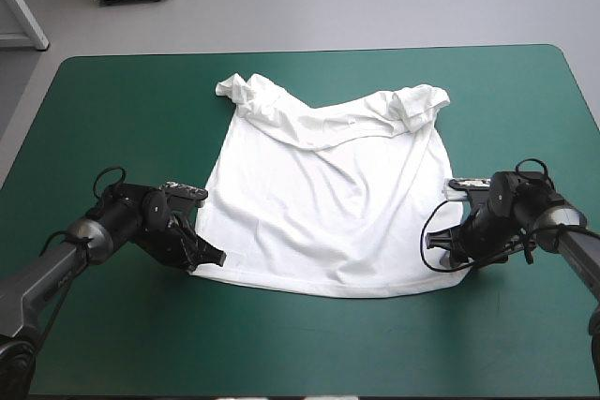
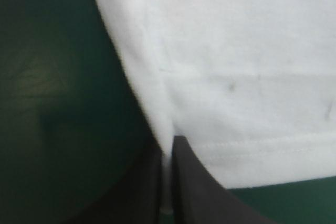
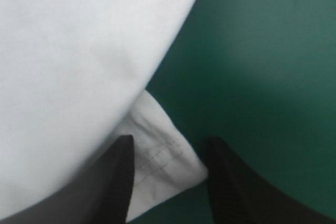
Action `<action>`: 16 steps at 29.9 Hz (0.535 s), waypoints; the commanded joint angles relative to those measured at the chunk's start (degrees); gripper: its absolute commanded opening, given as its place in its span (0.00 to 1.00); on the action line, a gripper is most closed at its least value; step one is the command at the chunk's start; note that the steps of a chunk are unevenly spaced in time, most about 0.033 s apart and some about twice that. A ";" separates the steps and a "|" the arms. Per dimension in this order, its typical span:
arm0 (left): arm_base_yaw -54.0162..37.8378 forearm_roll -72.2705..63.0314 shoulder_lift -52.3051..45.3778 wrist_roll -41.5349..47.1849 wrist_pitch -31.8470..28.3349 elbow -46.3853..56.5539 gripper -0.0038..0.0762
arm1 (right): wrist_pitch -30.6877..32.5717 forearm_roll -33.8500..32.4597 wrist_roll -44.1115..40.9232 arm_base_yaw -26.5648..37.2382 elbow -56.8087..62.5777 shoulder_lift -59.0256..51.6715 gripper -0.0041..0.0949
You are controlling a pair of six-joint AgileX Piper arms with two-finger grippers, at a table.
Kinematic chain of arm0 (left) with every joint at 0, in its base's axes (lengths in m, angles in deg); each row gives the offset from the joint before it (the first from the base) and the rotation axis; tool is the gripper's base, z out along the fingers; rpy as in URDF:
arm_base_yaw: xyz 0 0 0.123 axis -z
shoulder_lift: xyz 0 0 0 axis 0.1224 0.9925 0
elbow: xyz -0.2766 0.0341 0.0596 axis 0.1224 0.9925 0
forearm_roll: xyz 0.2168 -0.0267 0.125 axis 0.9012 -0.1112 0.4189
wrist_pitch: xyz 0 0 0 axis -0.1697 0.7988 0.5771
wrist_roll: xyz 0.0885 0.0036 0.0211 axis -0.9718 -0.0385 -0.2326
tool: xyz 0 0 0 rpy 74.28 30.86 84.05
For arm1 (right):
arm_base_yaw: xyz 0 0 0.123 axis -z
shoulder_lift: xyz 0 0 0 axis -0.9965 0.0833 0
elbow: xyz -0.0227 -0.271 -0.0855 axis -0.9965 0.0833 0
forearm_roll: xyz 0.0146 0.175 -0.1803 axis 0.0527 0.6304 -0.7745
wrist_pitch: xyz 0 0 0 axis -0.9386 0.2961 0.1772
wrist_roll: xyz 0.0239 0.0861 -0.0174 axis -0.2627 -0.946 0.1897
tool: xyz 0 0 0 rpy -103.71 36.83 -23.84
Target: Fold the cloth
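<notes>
- Pinching the near-left corner of the T-shirt (image 1: 323,203) with my left claw (image 1: 208,258), down at about 7 o'clock on the table (image 1: 112,100). Its black fingers (image 2: 194,182) are all but pressed together, with a thin white fold of hem running up between them.
- My right claw (image 1: 448,250) is at the opposite hem corner, around 4 o'clock, and this one is spread. In its wrist view the two fingers stand apart, and the stitched corner of the hem lies between them on the cover.
- The T-shirt is white and lies mostly flat across the middle of the table. Its hem is toward me at 6 o'clock, the body widens toward that hem, and soft creases fan across it.
- The far end is messier: there is one crumpled lump at 11 o'clock and another at 1 o'clock, with a rumpled band sagging between them.
- The teal-green cover (image 1: 525,110) shows on every side of the cloth, and the T-shirt sits well inside all four table edges.
- I can't tell which parts of those two lumps are sleeve or shoulder.
- From above, my right wrist hides its own fingertips, and I can't tell whether the spread fingers touch the cloth.
- Both wrist views cut the T-shirt off, so it shows there as a white field beyond the corners.
</notes>
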 commanded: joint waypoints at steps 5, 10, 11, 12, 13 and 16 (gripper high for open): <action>0.01 1.82 1.04 0.00 -7.22 0.57 0.04 | -0.53 7.48 1.13 -3.59 1.10 2.85 0.02; 0.01 1.88 0.69 0.00 -2.21 -3.24 0.04 | 3.20 7.67 0.43 -4.35 -1.59 -0.49 0.02; 0.01 2.04 0.17 0.00 -0.98 -4.87 0.04 | 3.77 7.44 0.00 -4.35 -2.86 -2.00 0.02; 0.01 2.04 -0.63 0.00 -0.26 -6.32 0.04 | 4.30 7.30 0.00 -4.35 -4.07 -3.36 0.02; 0.01 2.04 -1.54 0.00 0.96 -8.73 0.04 | 5.23 6.82 0.00 -4.35 -6.09 -5.46 0.02; 0.01 2.04 -4.00 -0.89 3.75 -15.48 0.04 | 7.79 5.29 -1.34 -4.35 -12.18 -9.84 0.02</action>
